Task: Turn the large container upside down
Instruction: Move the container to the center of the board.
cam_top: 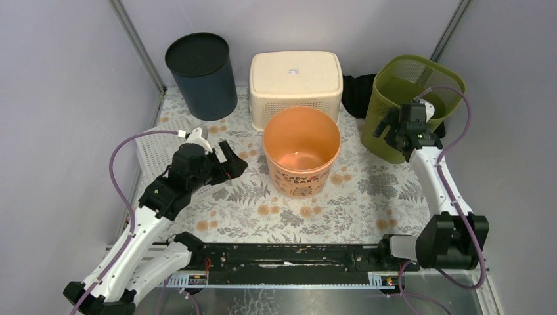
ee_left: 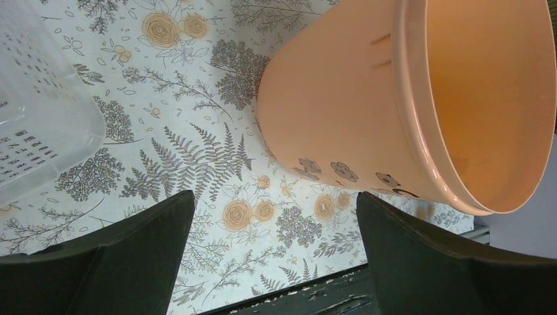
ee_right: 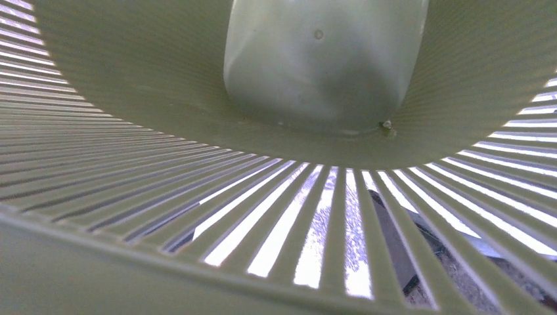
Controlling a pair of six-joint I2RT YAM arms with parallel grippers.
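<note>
The large container, a green slatted basket (cam_top: 420, 82), stands upright at the back right. My right gripper (cam_top: 389, 126) is against its near-left wall just below the rim, jaws wide open. In the right wrist view I look down into the basket (ee_right: 322, 65), and one dark finger (ee_right: 387, 243) shows through the slats, outside the wall. Nothing is held. My left gripper (cam_top: 226, 164) (ee_left: 272, 262) hovers open and empty over the floral mat, left of an upright orange bucket (cam_top: 301, 151) (ee_left: 341, 105).
A dark blue bin (cam_top: 200, 75) and a cream basket (cam_top: 295, 82) stand bottom-up along the back. A white perforated tray (cam_top: 154, 147) (ee_left: 39, 131) lies by the left arm. Black cloth (cam_top: 358, 92) sits behind the green basket. Walls close in on both sides.
</note>
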